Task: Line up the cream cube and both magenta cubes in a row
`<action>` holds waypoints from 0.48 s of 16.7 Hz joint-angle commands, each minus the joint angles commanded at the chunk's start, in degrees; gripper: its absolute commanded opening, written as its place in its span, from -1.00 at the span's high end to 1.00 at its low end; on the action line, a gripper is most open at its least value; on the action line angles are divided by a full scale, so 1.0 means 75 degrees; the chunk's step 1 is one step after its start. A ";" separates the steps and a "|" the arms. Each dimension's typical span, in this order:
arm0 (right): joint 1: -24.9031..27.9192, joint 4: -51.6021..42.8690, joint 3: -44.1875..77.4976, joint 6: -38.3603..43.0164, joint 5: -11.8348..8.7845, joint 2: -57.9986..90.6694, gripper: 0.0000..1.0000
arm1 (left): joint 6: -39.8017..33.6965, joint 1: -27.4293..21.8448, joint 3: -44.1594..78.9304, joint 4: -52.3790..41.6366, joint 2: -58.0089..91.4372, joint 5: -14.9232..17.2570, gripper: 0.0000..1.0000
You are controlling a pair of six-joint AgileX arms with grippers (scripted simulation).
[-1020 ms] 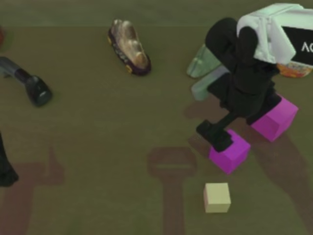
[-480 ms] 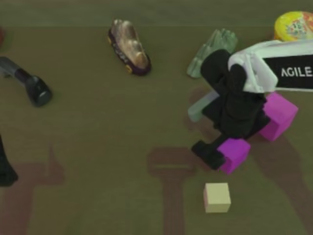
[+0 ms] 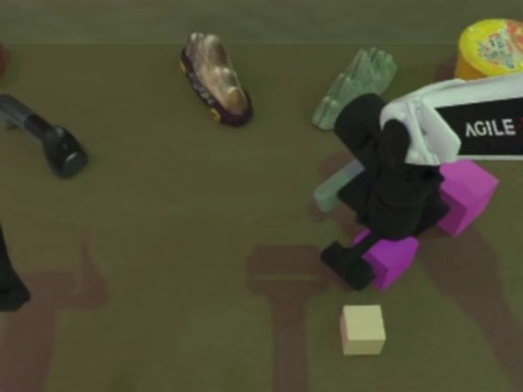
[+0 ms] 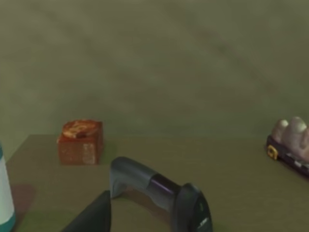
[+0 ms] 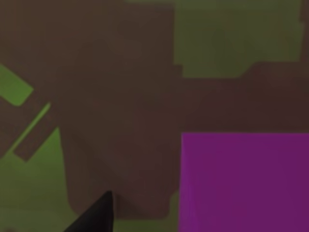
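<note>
The matte olive-green table (image 3: pixel 163 204) carried brownish shadows. The two plain matte cubes, nearer (image 3: pixel 391 257) and farther (image 3: pixel 467 194), were bright magenta; the small matte cube (image 3: pixel 362 329) was pale cream-yellow. The round tub (image 3: pixel 490 47) was yellow with a speckled multicoloured top. The ribbed object (image 3: pixel 354 86) was pale mint green. The shoe-like object (image 3: pixel 216 77) was tan and brown on a dark purple sole. The right arm's tool (image 3: pixel 364 260) was black, its casing white with white lettering on black.
</note>
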 joint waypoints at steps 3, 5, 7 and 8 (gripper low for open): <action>0.0000 0.0000 0.0000 0.0000 0.0000 0.0000 -0.25 | 0.0000 0.0000 0.0000 0.0000 0.0000 0.0000 -1.00; 0.0000 0.0000 0.0000 0.0000 0.0000 0.0000 0.06 | 0.0000 0.0000 0.0000 0.0000 0.0000 0.0000 -1.00; 0.0000 0.0000 0.0000 0.0000 0.0000 0.0000 0.36 | 0.0000 0.0000 0.0000 0.0000 0.0000 0.0000 -1.00; 0.0000 0.0000 0.0000 0.0000 0.0000 0.0000 0.51 | 0.0000 0.0000 0.0000 0.0000 0.0000 0.0000 -1.00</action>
